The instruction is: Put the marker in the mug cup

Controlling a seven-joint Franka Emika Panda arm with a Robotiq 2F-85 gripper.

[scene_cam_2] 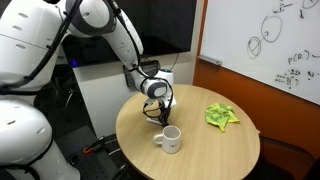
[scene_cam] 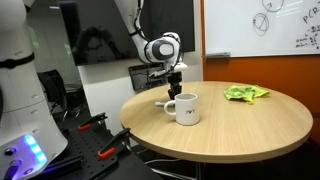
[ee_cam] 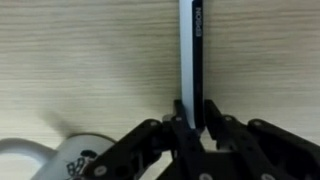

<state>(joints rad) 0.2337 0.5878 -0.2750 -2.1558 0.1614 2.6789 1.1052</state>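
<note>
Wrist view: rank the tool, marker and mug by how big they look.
1. tool, spanning most of the lower edge.
2 and 3. marker and mug: not ranked. The marker is a long thin strip, the mug is cut off at the corner, and they cover about the same area.

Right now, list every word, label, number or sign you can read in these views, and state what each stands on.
Only one word can be quoted with confidence.
On the marker: small print near the barrel's far end, reading "EPSON".
On the mug: a dark logo on its side, too small to read; the wrist view shows only a cut-off fragment.
On the whiteboard: handwritten circles and formulas, too small to read.
</note>
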